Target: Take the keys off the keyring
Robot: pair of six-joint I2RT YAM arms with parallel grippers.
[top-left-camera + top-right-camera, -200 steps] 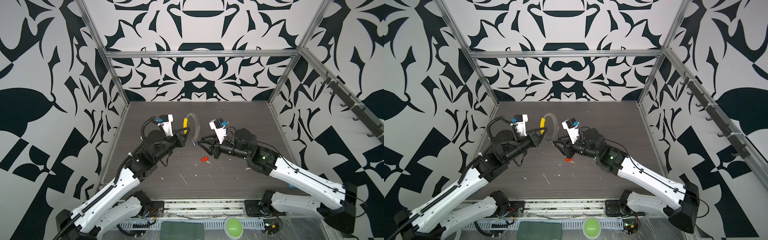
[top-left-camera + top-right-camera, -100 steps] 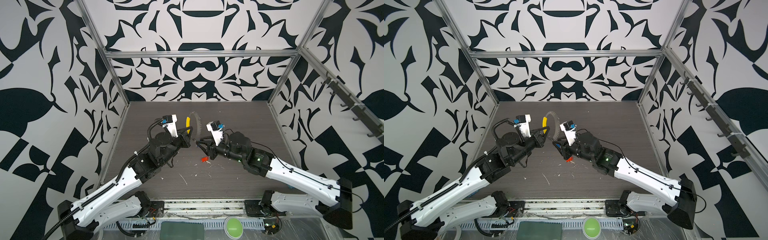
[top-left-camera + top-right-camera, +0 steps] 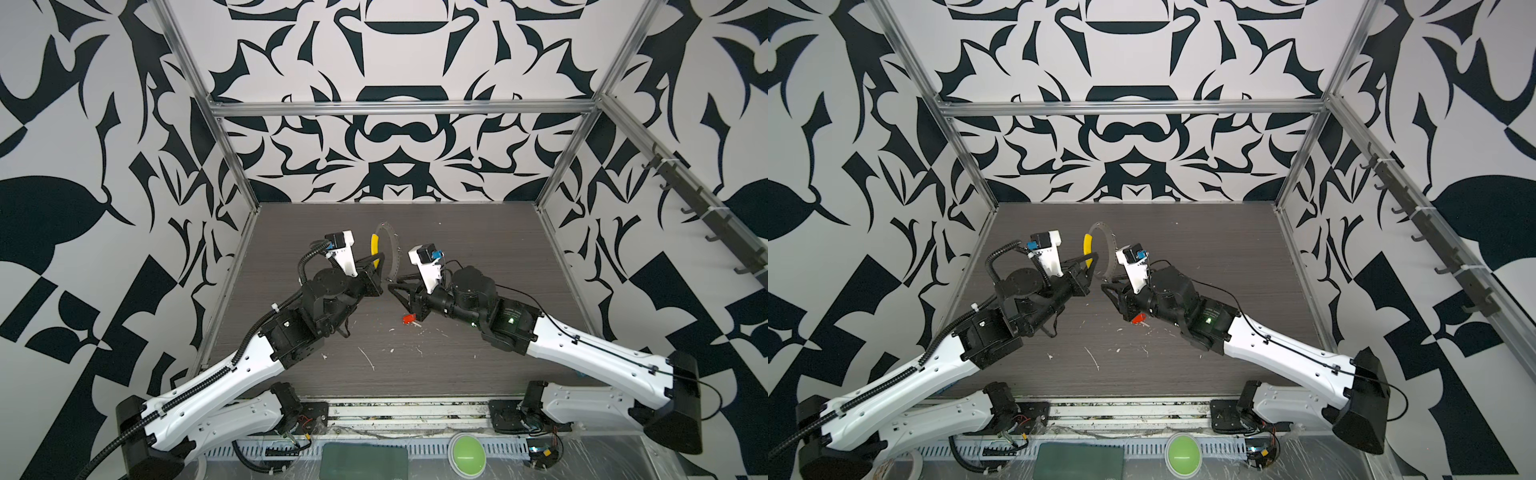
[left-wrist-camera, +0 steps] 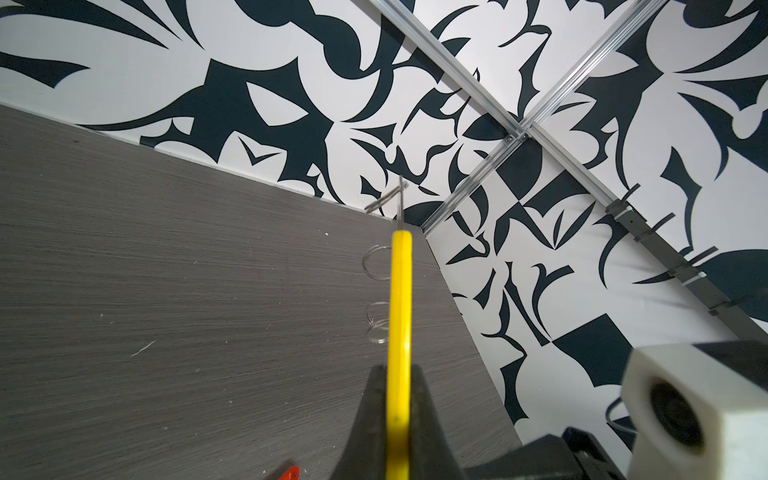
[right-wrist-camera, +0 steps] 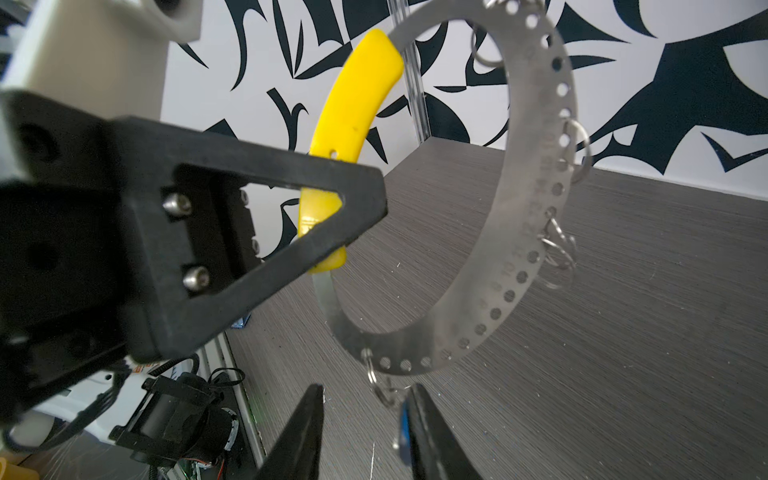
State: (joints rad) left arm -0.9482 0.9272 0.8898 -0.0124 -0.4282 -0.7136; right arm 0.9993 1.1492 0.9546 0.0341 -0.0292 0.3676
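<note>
Above the middle of the surface (image 3: 457,374), the keyring (image 5: 532,187) stands upright in the air. The left pincer (image 4: 398,386) is clenched on its yellow sleeve (image 5: 353,104). The red key (image 3: 409,319) lies loose on the surface under the right arm, so only the blue key (image 5: 402,424) seems left to take off.

That key hangs from a small split ring (image 5: 380,386) at the lowest part of the loop. It sits right at the mouth of the right pincer (image 5: 361,399), whose jaws stand apart and grasp nothing. The blue head lies against the inner face of one finger, with clear space to the other. The key's long axis appears to run downward from the loop, roughly along the fingers, though little of the blade shows.

The right arm is much the nearer, and the left is taken up with steadying the loop. A squeeze and a pull away from the band looks like the next step.
</note>
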